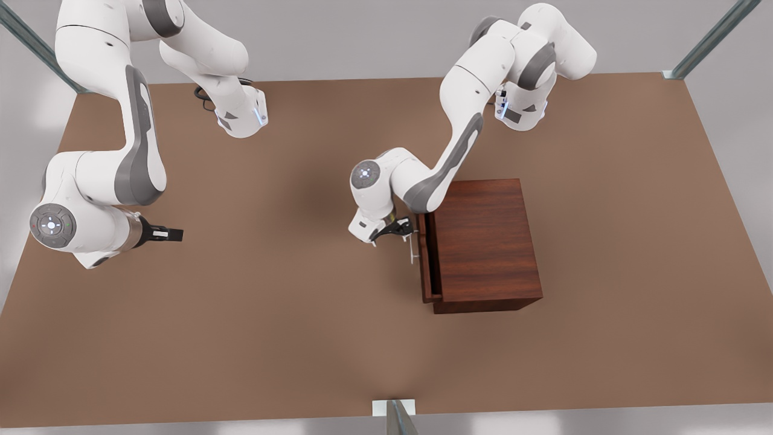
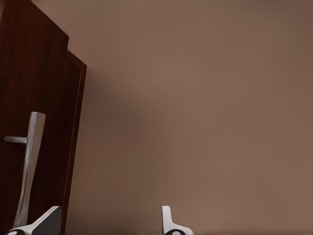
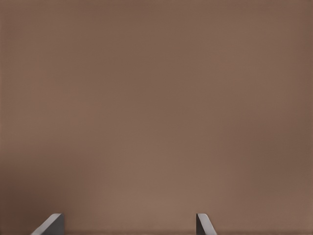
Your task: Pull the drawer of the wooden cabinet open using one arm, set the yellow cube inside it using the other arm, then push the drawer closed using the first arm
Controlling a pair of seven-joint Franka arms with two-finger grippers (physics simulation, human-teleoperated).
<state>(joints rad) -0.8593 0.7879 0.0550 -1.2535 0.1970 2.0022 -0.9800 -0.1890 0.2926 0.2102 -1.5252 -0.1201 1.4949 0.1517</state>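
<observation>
Left gripper [image 1: 403, 232], fingers spread wide and holding nothing, just beside the silver handle [image 1: 412, 249] of the drawer [image 1: 426, 266], which juts slightly from the wooden cabinet [image 1: 483, 241]; drawer interior hidden. Right gripper [image 1: 172, 234] waits well apart, fingers wide, over the table [image 1: 272, 314].

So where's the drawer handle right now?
The handle is on the drawer, on the cabinet's side toward the front view's left, just off the left gripper, whose open jaws sit beside it without clasping it.
</observation>
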